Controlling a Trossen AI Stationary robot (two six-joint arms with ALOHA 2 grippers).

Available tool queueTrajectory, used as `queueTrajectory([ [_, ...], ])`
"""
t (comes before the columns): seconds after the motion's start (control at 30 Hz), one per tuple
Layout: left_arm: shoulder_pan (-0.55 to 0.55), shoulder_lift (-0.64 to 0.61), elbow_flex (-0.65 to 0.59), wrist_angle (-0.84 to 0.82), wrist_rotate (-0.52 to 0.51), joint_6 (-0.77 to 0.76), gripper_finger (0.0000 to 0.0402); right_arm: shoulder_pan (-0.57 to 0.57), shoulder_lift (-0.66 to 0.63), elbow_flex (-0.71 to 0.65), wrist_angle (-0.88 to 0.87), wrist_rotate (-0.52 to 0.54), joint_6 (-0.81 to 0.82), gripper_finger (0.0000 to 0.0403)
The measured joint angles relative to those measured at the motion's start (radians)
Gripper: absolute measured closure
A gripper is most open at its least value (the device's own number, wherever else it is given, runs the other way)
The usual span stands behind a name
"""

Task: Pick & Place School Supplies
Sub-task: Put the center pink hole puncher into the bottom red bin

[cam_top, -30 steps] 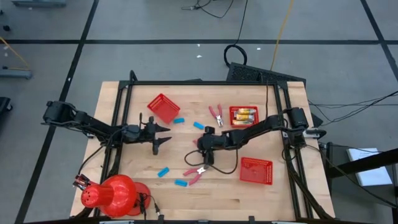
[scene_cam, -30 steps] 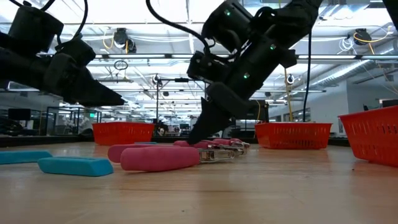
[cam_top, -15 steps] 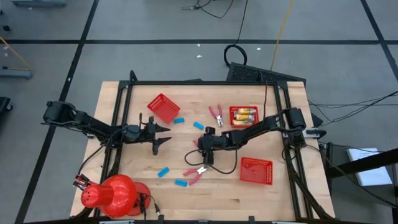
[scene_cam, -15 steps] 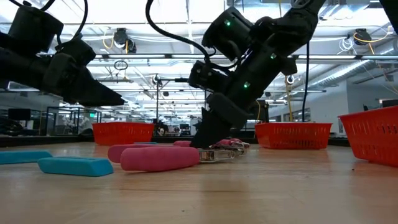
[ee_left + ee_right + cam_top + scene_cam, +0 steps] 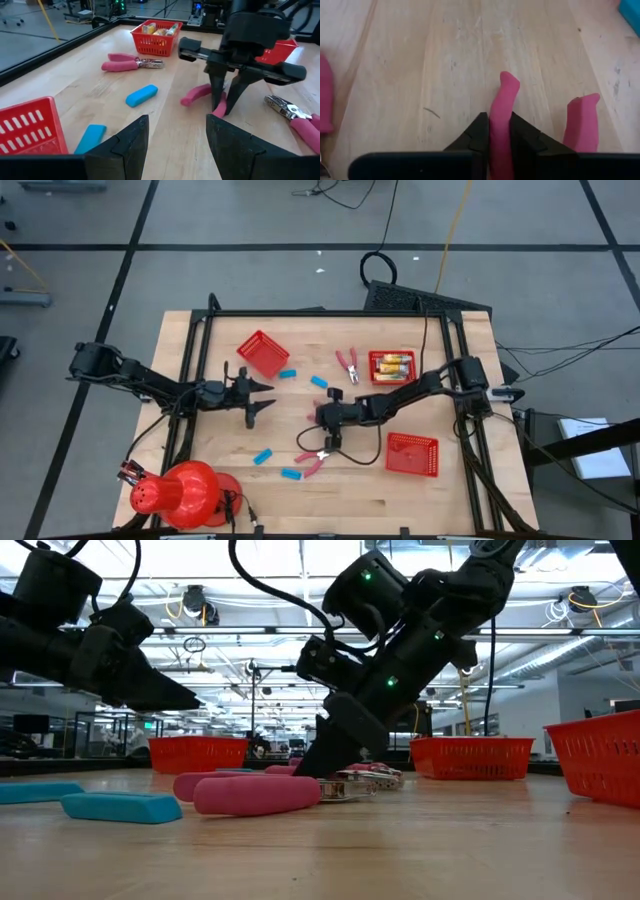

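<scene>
My right gripper (image 5: 326, 420) stands mid-table, shut on the pink handle of a pair of pliers (image 5: 502, 107) that lies on the wood. The pliers' second handle (image 5: 581, 122) lies free beside it. My left gripper (image 5: 262, 398) hovers open to the left, with nothing between its fingers (image 5: 125, 145). Another pair of pliers (image 5: 312, 461) lies nearer the front edge, and a third pair (image 5: 347, 363) lies farther back. Blue erasers (image 5: 288, 373) (image 5: 263, 456) lie scattered. Yellow packets fill a red basket (image 5: 391, 366). My right gripper pinches one pink handle (image 5: 499, 131) of the pliers between its two fingers, which point steeply down and lie across it (image 5: 330, 755). The handle's free end (image 5: 509, 80) sticks out past the fingertips. The pliers rest on the table.
A tilted red basket (image 5: 263, 353) stands at the far left, and an empty red basket (image 5: 412, 454) at the near right. A red dome-shaped object (image 5: 185, 494) sits at the near left corner. A black cable (image 5: 365, 448) loops beside the right gripper.
My right gripper has sunk a little and shifted toward the table's near left, and it has shut on the pliers' handle. The pliers still lie on the table.
</scene>
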Motion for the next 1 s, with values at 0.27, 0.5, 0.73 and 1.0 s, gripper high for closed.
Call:
queueTrajectory([
  [0.27,0.000,0.000,0.000,-0.007,-0.005,0.000,0.0202,0.068,-0.028,-0.006,0.020,0.069,-0.054,0.0367],
  [0.5,0.000,0.000,0.000,-0.008,-0.005,-0.013,0.0202,0.131,-0.164,-0.003,-0.006,0.199,-0.118,0.0367],
  [0.73,0.000,0.000,0.000,-0.009,-0.005,-0.019,0.0202,0.237,-0.335,-0.003,-0.260,0.370,-0.065,0.0367],
  [1.0,0.000,0.000,0.000,-0.010,-0.006,-0.022,0.0202,0.397,-0.446,-0.003,-0.645,0.502,0.260,0.0368],
])
